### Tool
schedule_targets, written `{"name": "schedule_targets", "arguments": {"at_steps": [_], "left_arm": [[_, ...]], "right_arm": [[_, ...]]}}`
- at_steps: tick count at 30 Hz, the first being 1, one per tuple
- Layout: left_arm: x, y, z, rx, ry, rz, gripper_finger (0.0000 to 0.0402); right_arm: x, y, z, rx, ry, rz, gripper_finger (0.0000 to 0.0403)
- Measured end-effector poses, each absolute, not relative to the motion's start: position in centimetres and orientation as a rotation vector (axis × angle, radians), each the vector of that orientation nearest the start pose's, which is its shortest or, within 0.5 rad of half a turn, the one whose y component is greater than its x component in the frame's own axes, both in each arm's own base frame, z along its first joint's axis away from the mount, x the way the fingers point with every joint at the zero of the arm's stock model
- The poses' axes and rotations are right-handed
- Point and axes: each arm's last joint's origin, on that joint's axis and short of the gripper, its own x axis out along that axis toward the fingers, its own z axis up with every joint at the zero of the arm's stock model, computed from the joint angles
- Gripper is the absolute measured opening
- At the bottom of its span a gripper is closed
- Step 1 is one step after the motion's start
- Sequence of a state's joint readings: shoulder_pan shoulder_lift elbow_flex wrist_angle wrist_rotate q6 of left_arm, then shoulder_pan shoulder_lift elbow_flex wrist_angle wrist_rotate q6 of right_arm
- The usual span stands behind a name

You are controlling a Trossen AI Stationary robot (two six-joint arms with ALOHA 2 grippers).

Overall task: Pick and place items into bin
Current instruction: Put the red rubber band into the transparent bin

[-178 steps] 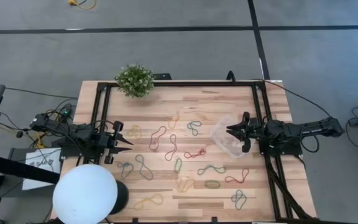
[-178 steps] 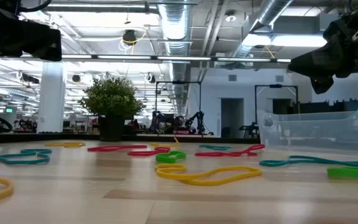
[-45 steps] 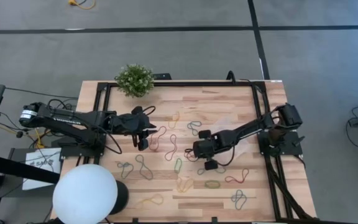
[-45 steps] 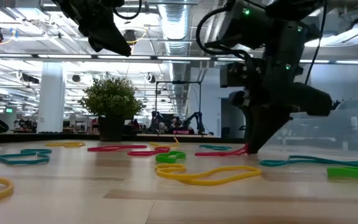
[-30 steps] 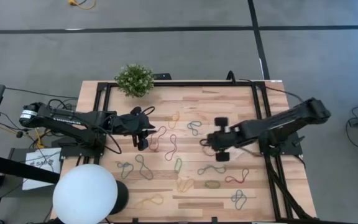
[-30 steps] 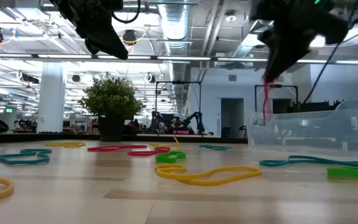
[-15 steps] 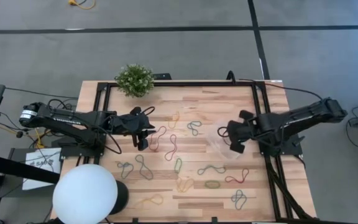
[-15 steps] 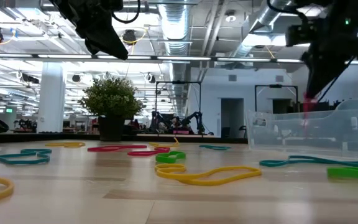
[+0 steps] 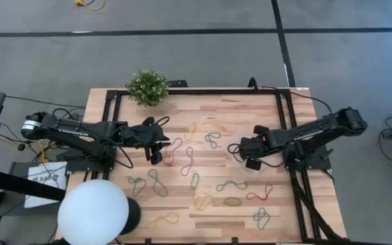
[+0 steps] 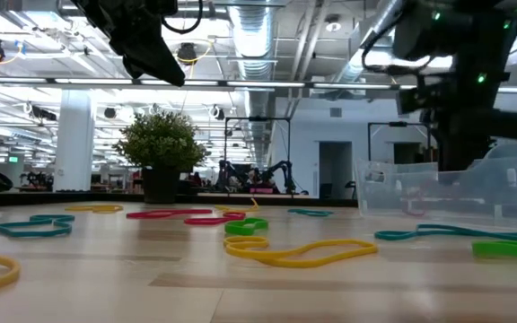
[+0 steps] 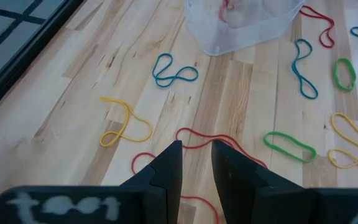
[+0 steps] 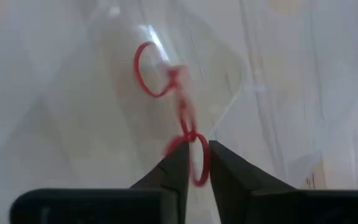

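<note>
Right gripper (image 12: 194, 163) sits over the bin (image 9: 245, 147): fingers slightly parted, red band (image 12: 180, 118) between the tips and dangling into the clear tub. Can't tell if it's pinched or already loose (the band blurs). Low view shows a red smudge behind the bin wall (image 10: 447, 193), right arm above it.

Left gripper (image 11: 196, 163) hovers over the left-centre of the table (image 9: 250, 109), fingers a narrow gap apart, nothing between them. Directly under its tips: a red loop (image 11: 213, 142). Near it a yellow loop (image 11: 124, 122), further on a teal loop (image 11: 174, 70), then the bin at the far side.

Remaining bands are scattered on the wood:
- green one (image 9: 194, 180) mid-table
- teal one (image 9: 231, 184) just front of the bin
- red one (image 9: 259, 194) near the right rail
- teal one (image 9: 261, 217) at the front right corner
- yellow one (image 9: 162, 220) at the front left

Potted plant (image 9: 147, 87) at the back left corner, well apart from everything.
</note>
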State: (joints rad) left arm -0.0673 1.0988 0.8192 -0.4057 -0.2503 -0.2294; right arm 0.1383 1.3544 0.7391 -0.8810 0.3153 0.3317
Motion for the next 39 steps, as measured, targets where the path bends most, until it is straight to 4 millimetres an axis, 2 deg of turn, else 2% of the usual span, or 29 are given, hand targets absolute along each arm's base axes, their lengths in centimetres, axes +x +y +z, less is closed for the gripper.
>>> {"name": "schedule_targets", "arguments": {"at_steps": [5,9,12,18,22,25,28,31,35,39], "left_arm": [[22.6,-0.8,26.8,-0.109,0.654,0.252,0.0077],[22.6,-0.8,26.8,-0.104,0.654,0.250,0.0077],[22.6,-0.8,26.8,-0.104,0.654,0.250,0.0077],[22.6,-0.8,26.8,-0.104,0.654,0.250,0.0077],[22.6,-0.8,26.8,-0.105,0.654,0.250,0.0077],[22.6,-0.8,26.8,-0.105,0.654,0.250,0.0077],[22.6,-0.8,26.8,-0.105,0.654,0.250,0.0077],[22.6,-0.8,26.8,-0.105,0.654,0.251,0.0077],[22.6,-0.8,26.8,-0.106,0.654,0.250,0.0077],[22.6,-0.8,26.8,-0.106,0.649,0.258,0.0077]], "right_arm": [[20.8,1.8,16.3,-0.079,1.466,-0.393,0.0093],[20.9,2.0,16.5,-0.092,1.485,-0.389,0.0104],[21.1,2.5,18.3,-0.089,1.499,-0.405,0.0102],[20.8,4.4,24.1,-0.147,1.432,-0.391,0.0088],[19.3,6.4,27.3,-0.056,1.365,-0.274,0.0079],[17.2,8.3,28.2,0.039,1.362,-0.110,0.0071],[15.1,9.8,27.9,0.093,1.381,-0.011,0.0066],[13.7,11.2,26.5,0.178,1.425,0.036,0.0066],[13.0,13.2,24.0,0.216,1.401,0.066,0.0066],[13.0,15.0,21.3,0.172,1.412,0.110,0.0066]]}}
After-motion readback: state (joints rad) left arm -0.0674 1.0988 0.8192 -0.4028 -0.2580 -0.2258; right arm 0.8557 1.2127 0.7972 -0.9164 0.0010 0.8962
